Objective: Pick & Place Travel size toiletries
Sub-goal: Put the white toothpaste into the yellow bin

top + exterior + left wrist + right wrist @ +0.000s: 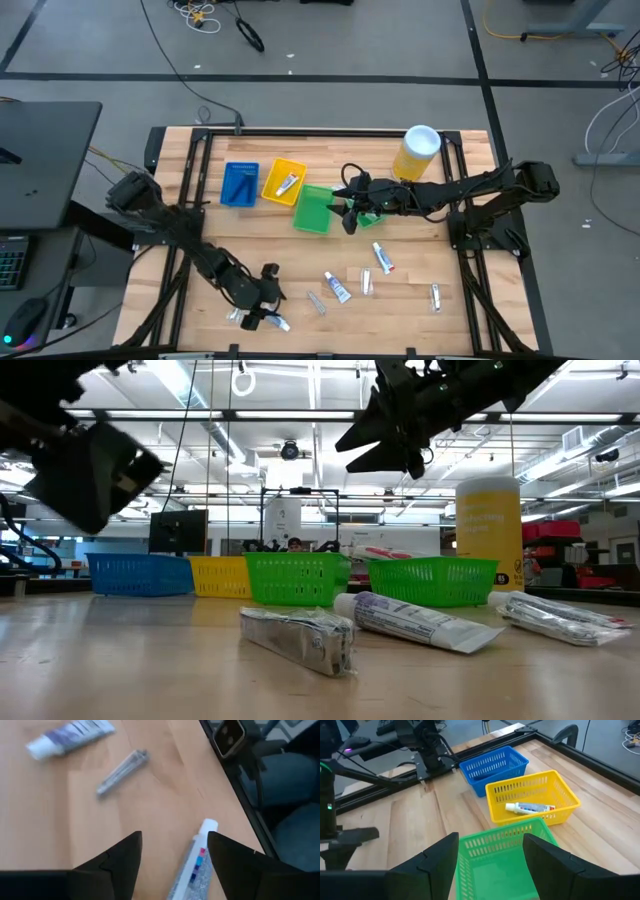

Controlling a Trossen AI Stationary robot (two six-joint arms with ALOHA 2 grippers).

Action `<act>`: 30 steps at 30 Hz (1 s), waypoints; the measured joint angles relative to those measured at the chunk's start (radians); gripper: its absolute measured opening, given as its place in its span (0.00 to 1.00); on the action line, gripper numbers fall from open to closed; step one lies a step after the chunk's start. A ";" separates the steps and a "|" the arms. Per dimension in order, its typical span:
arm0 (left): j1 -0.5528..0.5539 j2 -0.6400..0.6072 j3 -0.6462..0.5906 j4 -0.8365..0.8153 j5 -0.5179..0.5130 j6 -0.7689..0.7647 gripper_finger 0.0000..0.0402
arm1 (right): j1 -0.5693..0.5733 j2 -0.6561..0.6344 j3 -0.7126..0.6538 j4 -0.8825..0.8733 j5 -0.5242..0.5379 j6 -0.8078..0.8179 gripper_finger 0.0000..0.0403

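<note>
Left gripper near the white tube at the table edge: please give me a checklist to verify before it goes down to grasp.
1. Left gripper open: ok, its fingers stand apart.
2. Nothing held between the fingers: ok.
3. White tube with blue and red marks between the fingers: ok, it lies on the wood in the gap, nearer one finger.
4. Tube free of neighbours: ok, the silvery nail clipper and another white tube lie apart.
5. Room at the table edge: cannot tell, the tube lies close to it.
6. Right gripper out of the way: ok, it is open above the green bin.
</note>
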State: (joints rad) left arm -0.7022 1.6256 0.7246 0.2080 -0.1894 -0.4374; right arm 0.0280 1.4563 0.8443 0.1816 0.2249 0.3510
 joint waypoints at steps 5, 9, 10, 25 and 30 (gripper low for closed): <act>-0.038 0.082 -0.001 0.112 -0.007 0.048 0.66 | 0.000 0.000 0.000 -0.012 0.000 0.000 0.58; -0.074 0.123 0.000 0.154 -0.070 0.115 0.68 | 0.000 0.000 0.000 -0.022 0.000 0.000 0.58; -0.075 0.134 0.000 0.155 -0.077 0.116 0.68 | 0.000 0.000 0.000 -0.021 0.000 0.000 0.58; -0.066 0.227 0.002 0.196 -0.066 0.131 0.57 | 0.000 0.000 0.000 -0.021 0.000 -0.016 0.58; -0.046 0.227 0.002 0.177 -0.063 0.068 0.41 | 0.000 0.000 0.000 -0.021 -0.001 -0.016 0.58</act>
State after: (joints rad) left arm -0.7484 1.8523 0.7261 0.3852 -0.2522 -0.3697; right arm 0.0279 1.4563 0.8444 0.1604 0.2243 0.3351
